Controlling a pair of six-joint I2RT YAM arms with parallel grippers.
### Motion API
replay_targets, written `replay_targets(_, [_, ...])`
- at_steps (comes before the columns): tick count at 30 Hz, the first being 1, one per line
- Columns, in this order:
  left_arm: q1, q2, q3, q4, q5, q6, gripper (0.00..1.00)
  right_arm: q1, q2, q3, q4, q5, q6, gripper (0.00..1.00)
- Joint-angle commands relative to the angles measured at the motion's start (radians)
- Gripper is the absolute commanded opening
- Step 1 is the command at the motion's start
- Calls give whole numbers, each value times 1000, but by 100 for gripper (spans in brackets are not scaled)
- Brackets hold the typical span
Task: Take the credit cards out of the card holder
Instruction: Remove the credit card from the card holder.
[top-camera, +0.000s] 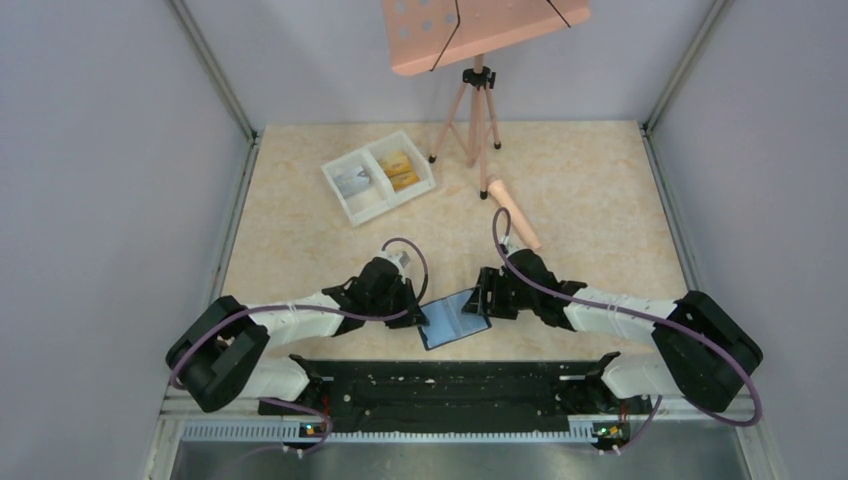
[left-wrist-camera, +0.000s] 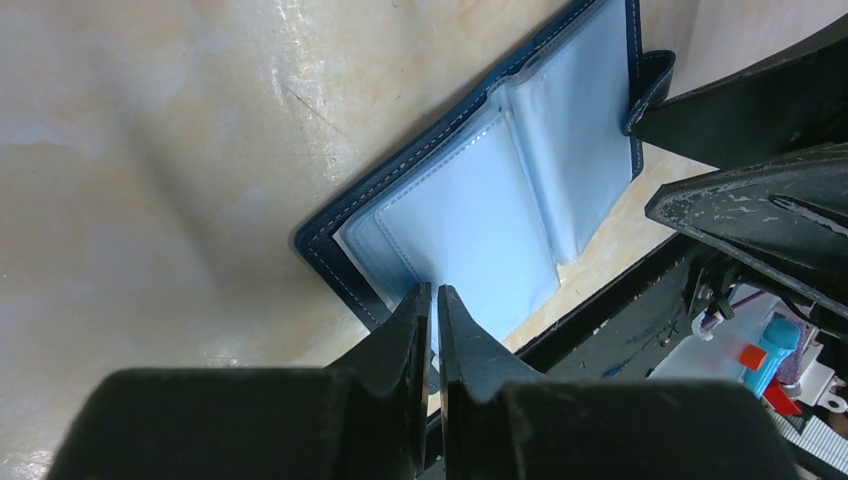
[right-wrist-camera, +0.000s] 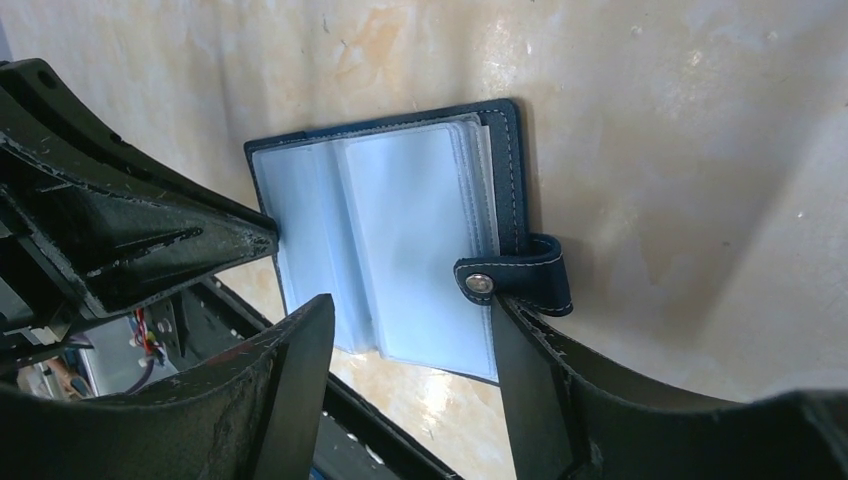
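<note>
The card holder (top-camera: 455, 317) lies open on the table between my grippers, its blue cover down and its clear sleeves (left-wrist-camera: 500, 200) up. No card shows in the sleeves. The credit cards are in the white tray: yellow-orange ones (top-camera: 400, 168) in the right compartment, a grey-silver one (top-camera: 352, 180) in the left. My left gripper (left-wrist-camera: 432, 292) is shut, its tips at the holder's left edge, on the sleeves. My right gripper (right-wrist-camera: 410, 300) is open and straddles the holder's right half. Its right finger touches the snap tab (right-wrist-camera: 515, 275).
The white tray (top-camera: 345, 200) stands at the back left. A tripod (top-camera: 478, 110) carrying a pink board (top-camera: 480, 30) stands at the back centre. A pink cylinder (top-camera: 515, 212) lies behind my right arm. A black rail (top-camera: 450, 385) runs along the near edge.
</note>
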Motion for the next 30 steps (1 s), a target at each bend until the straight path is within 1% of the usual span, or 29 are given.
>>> replay_targets(1, [-13,22,-18,27,-16,-7,12,6,11,-2,15,-53,3,61])
replay_targets(5, [-18,24,-17,36,-10,-12,12,5,30,-11,95,-126,51,62])
replay_targets(17, [-26,34,-29,49,-17,-18,12,19,31,-47,301,-200,177,62])
replay_targets(22, [-30,27,-16,48,-14,-23,12,48,23,-27,325,-198,209,62])
replay_targets(27, [-33,-11,-13,34,-22,-42,12,69,13,-14,305,-178,199,56])
replay_targets(30, [-32,-56,-6,-11,-53,-50,12,69,16,-26,309,-177,200,54])
